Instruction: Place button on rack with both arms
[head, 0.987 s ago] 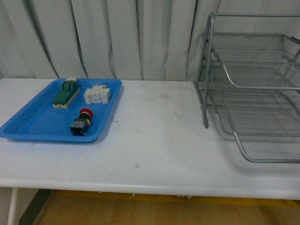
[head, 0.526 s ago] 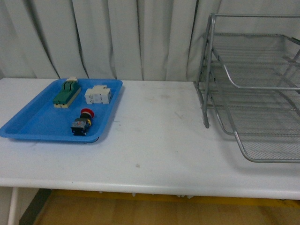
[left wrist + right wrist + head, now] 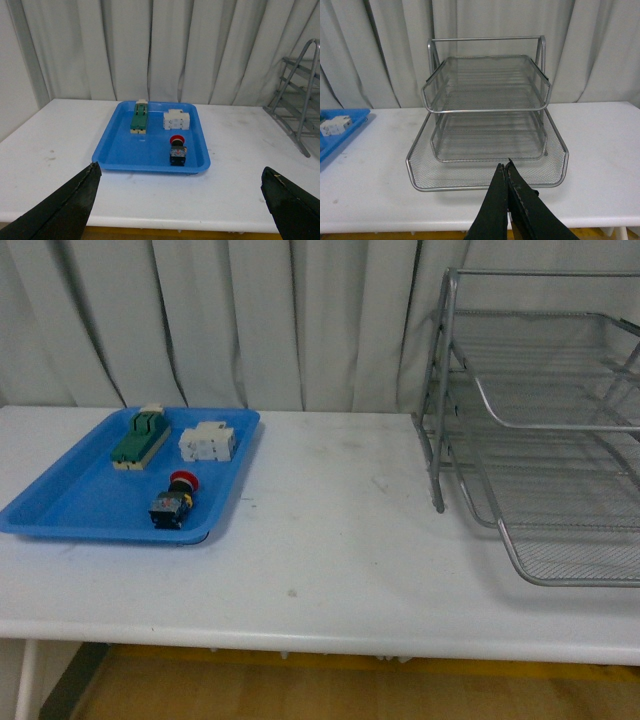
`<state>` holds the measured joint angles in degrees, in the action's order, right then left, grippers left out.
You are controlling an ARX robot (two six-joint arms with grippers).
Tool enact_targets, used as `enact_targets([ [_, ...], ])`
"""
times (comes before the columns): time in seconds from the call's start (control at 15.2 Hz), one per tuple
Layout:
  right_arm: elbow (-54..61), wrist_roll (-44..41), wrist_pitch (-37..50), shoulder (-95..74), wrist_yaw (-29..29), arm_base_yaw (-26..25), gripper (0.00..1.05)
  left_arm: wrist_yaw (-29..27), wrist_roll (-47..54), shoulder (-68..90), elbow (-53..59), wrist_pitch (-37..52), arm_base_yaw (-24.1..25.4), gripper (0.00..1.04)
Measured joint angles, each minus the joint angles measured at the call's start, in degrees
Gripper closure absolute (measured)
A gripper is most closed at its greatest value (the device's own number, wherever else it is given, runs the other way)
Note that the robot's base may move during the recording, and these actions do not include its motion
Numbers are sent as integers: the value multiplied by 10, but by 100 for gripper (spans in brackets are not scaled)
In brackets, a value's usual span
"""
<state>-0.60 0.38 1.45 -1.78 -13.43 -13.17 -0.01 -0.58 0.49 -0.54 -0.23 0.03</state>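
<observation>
The button [image 3: 174, 500] with its red cap lies in the blue tray [image 3: 60, 510] on the left of the table, and shows in the left wrist view too, as the button [image 3: 177, 149]. The silver wire rack [image 3: 540, 430] stands at the right, its lowest tray pulled forward. No arm appears in the front view. My left gripper [image 3: 180, 172] is open, fingers [image 3: 75, 200] wide apart, well back from the tray near the table's front edge. My right gripper [image 3: 504, 166] is shut and empty, just in front of the rack [image 3: 485, 125].
In the blue tray [image 3: 120, 150] also lie a green-and-cream switch [image 3: 139, 437] and a white block component [image 3: 208, 443]. A white table [image 3: 320, 540] runs between tray and rack. Grey curtains hang behind. The table's front edge is near both grippers.
</observation>
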Motion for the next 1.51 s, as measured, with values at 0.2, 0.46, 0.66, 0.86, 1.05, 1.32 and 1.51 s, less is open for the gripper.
enact_targets([
  [0.2,0,0,-5,6,28,27,103,0,0,0,0,0,0,7],
  [0.46,0,-1,-16,16,120,127,103,0,0,0,0,0,0,7],
  [0.66,0,-2,-17,16,134,132,103,0,0,0,0,0,0,7],
  [0.86,0,-2,-17,16,134,132,103,0,0,0,0,0,0,7],
  [1.05,0,-3,-17,16,134,132,61,0,0,0,0,0,0,7],
  [1.32,0,-3,-17,16,134,132,6,-52,-71,106,-78,-163,-33,7],
  [1.51,0,-2,-17,16,134,132,6,-38,-123,250,-157,-88,-31,7],
])
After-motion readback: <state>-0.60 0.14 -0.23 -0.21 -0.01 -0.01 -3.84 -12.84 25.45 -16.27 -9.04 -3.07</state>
